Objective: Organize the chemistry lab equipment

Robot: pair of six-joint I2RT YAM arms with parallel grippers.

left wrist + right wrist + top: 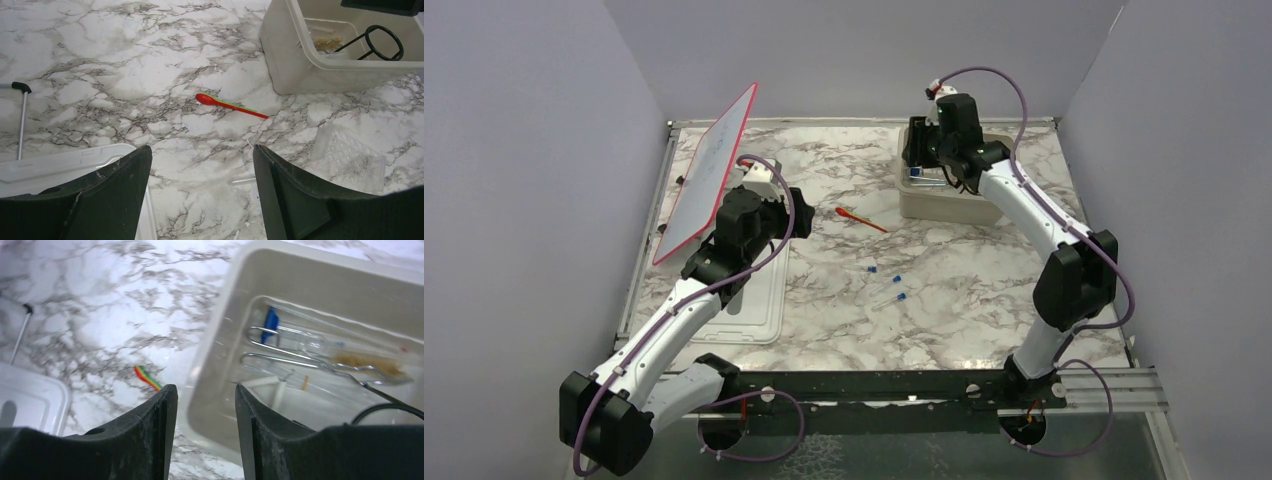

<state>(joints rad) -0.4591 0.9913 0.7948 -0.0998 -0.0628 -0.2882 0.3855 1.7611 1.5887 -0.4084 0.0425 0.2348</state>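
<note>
Already stowed: the silvery wire tongs (pixel 295 360), the black wire ring (pixel 383 43) and a small blue piece (pixel 270 322) lie inside the beige tub (pixel 215 360) at the far right of the table, presumably because the tub is the collecting place.
Out on the marble: the orange-red stick (pixel 230 105) lies flat just short of the tub. The thin blue-capped tubes (pixel 892 290) lie nearer the middle, well apart from it.
Right gripper (pixel 205 390): hangs over the tub's left rim, fingers parted with nothing between them. I'd judge it has no load.
Left gripper (pixel 201 150): fingers spread wide and empty, aimed at the stick, likely the next pick.
Lid (pixel 744 310): flat beside the left arm, leaving the tub open for loading.
Red-framed board (pixel 709 170): tilted up at the left edge, clear of the work.
Writing: no brand or label legible anywhere. Faint marks on the board are too small to make out.
</note>
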